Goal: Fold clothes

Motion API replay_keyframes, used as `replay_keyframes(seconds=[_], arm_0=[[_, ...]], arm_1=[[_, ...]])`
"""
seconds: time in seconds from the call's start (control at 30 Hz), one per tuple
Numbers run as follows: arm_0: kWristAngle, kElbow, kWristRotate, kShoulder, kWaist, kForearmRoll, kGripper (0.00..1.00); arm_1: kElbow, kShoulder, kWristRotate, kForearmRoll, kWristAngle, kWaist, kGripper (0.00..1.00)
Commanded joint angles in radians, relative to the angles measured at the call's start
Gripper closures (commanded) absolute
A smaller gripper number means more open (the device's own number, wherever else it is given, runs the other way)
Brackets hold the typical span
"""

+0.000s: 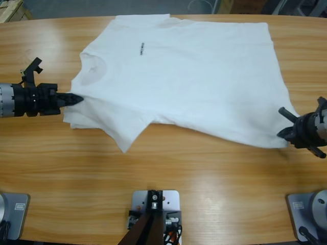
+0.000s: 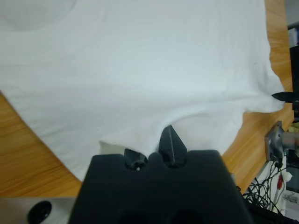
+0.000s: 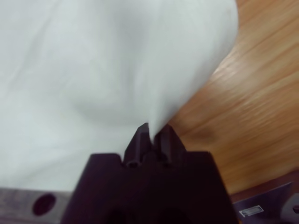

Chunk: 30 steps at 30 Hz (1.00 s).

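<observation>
— White cotton, that's the T-shirt, spread flat across the far half of the wooden worktop. Its round neck points toward the left of the high view, its hem toward the right, and a tiny dark print sits on the chest.

— Where are the two hands?

— One at each end. The left hand comes in from the left edge of the high view and meets the shirt at the shoulder, just below the neck opening. The right hand comes in from the right edge and meets the hem corner nearest the camera.

— Are they gripping?

— The right hand has its two black jaws pressed together with the white cloth pinched between them; the fabric rises up out of the tips in its wrist view. The left hand has its jaws close together at the folded edge of the shirt, cloth bunched over the tips, so it looks clamped on the fabric too.

— And the near sleeve?

— It lies on the worktop, pointing toward the camera in the high view, between the two hands.
</observation>
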Motion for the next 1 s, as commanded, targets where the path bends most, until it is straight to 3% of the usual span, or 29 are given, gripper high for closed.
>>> replay_keyframes(seconds=[0.03,0.3,0.63,1.0], arm_0=[[-0.035,0.008,0.048,-0.026,0.076,0.047,1.0],[-0.065,-0.007,0.078,-0.011,0.1,0.047,1.0],[-0.096,-0.057,0.118,-0.019,0.17,0.07,1.0],[-0.103,-0.116,0.139,0.083,0.188,0.08,1.0]], arm_1=[[-0.065,0.026,-0.106,0.027,-0.008,0.002,1.0],[-0.172,0.116,-0.237,0.027,-0.012,-0.023,1.0],[-0.184,0.121,-0.374,0.025,-0.02,-0.173,1.0],[-0.293,0.242,-0.526,0.033,-0.011,-0.18,1.0]])
